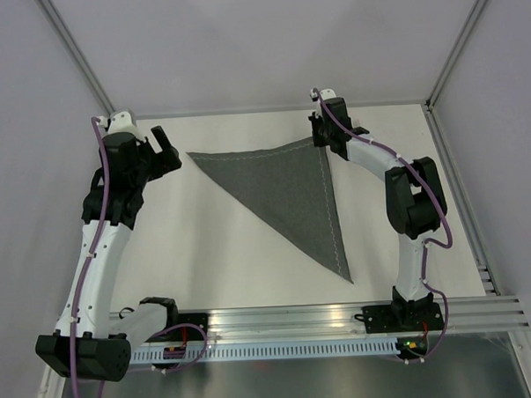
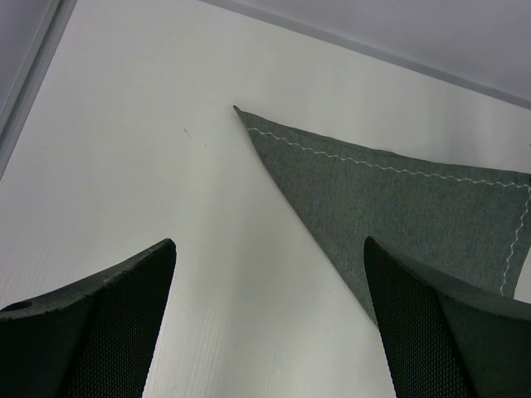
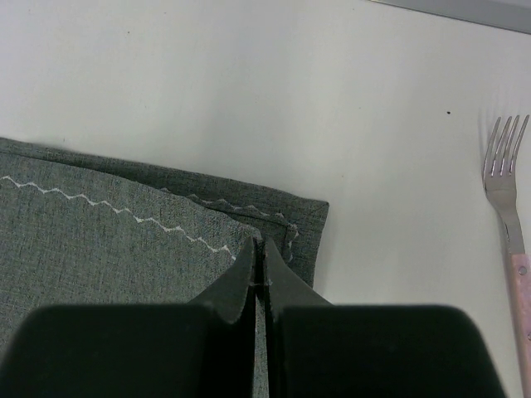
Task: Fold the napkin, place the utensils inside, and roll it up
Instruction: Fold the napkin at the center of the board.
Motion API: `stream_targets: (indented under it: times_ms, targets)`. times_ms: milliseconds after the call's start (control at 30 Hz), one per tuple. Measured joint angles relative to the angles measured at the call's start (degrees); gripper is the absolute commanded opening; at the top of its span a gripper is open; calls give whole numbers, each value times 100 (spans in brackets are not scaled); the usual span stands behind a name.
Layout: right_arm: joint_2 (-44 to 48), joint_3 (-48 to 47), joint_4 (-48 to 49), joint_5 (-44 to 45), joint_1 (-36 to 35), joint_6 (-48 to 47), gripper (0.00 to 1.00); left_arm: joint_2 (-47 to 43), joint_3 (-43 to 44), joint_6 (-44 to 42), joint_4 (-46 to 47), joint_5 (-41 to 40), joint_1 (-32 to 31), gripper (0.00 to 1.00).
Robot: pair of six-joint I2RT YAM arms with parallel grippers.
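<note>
The dark grey napkin (image 1: 287, 187) lies folded into a triangle on the white table, its long fold running from the far left corner to the near right point. My right gripper (image 1: 322, 142) is at the far right corner; in the right wrist view its fingers (image 3: 260, 242) are shut on the upper layer's corner of the napkin (image 3: 124, 240), just inside the lower layer's corner. A fork (image 3: 503, 178) with silvery tines and a pale pink handle lies to the right of that corner. My left gripper (image 1: 167, 148) hovers open beside the napkin's left corner (image 2: 249, 120), its fingers (image 2: 270, 245) holding nothing.
A metal rail (image 1: 341, 319) with both arm bases runs along the near edge. Grey walls enclose the table (image 1: 206, 254) at the back and sides. The right arm's elbow (image 1: 415, 197) stands over the table's right part.
</note>
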State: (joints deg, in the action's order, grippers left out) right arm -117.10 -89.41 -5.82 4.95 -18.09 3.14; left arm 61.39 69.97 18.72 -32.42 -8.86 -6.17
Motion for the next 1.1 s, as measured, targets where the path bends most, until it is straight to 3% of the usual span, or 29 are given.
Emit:
stream_targets:
  times_ms: [1100]
  targets:
    - [-208, -33, -2, 129, 74, -39, 1, 98, -122, 0, 24, 0, 0, 97]
